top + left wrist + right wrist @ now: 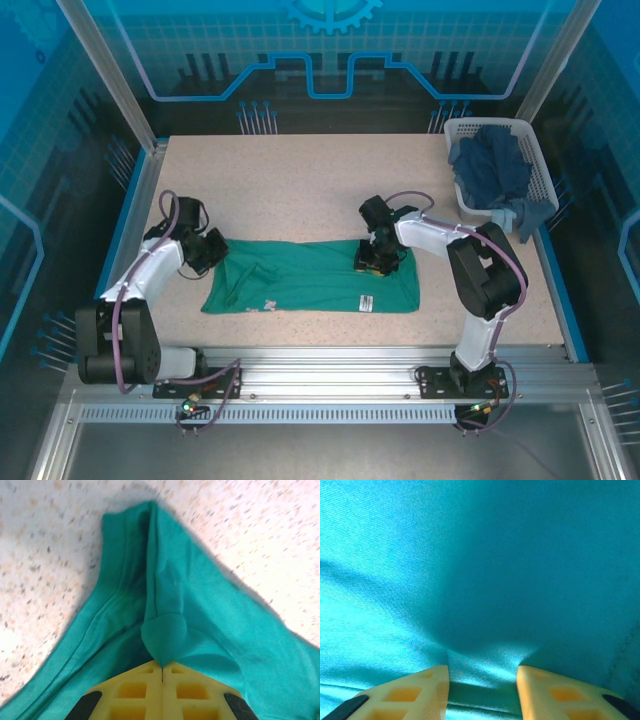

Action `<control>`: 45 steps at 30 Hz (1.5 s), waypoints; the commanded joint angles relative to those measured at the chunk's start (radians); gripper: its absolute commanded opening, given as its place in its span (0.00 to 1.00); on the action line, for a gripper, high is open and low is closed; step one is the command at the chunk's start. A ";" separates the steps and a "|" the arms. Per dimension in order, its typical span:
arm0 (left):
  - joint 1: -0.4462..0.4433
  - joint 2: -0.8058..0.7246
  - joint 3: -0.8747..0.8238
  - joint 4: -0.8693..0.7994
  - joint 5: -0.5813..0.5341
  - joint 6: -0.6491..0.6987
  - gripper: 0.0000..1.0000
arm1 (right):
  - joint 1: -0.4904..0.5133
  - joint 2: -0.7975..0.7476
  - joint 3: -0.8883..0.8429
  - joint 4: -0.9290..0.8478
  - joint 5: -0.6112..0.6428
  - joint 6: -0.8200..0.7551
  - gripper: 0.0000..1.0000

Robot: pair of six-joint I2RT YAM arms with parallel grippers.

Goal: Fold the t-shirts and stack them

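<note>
A teal-green t-shirt (320, 285) lies spread on the speckled table (300, 180), near its front edge between the two arms. From above, a small white label (366, 301) shows by the front hem. The left gripper (208, 250) sits at the shirt's left edge and the right gripper (376, 258) on its far right part.

The left wrist camera shows that gripper's fingers (135, 692) together, pinching a fold of the shirt. The right wrist camera shows fingers (420, 692) apart, with cloth puckered between them.

Dark navy t-shirts (495, 165) fill a white basket (480, 127) in the far right corner.

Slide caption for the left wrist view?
Left gripper shut on a pinched fold of the teal t-shirt over the speckled table.
</note>
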 commanded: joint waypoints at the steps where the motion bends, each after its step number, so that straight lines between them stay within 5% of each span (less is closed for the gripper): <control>1: 0.008 0.039 0.052 -0.052 -0.033 0.003 0.00 | -0.009 0.028 -0.021 -0.058 0.035 0.010 0.41; 19: 0.009 0.272 0.248 -0.176 -0.092 0.074 0.02 | -0.009 0.046 -0.004 -0.077 0.035 0.004 0.42; 29: 0.009 0.339 0.270 -0.134 -0.162 0.106 0.27 | 0.003 0.014 0.011 -0.085 0.054 -0.023 0.43; 34: -0.021 0.216 0.257 -0.168 -0.253 0.081 0.44 | 0.015 -0.040 0.019 -0.089 0.093 -0.038 0.44; 39: -0.085 0.087 0.176 -0.131 -0.079 0.030 0.47 | 0.023 -0.095 0.023 -0.079 0.102 -0.050 0.46; 42: -0.131 0.108 0.119 -0.029 0.096 0.046 0.44 | 0.027 -0.092 0.033 -0.084 0.094 -0.050 0.46; 45: -0.193 0.171 0.123 -0.003 0.142 0.094 0.44 | 0.028 -0.095 0.040 -0.086 0.091 -0.048 0.46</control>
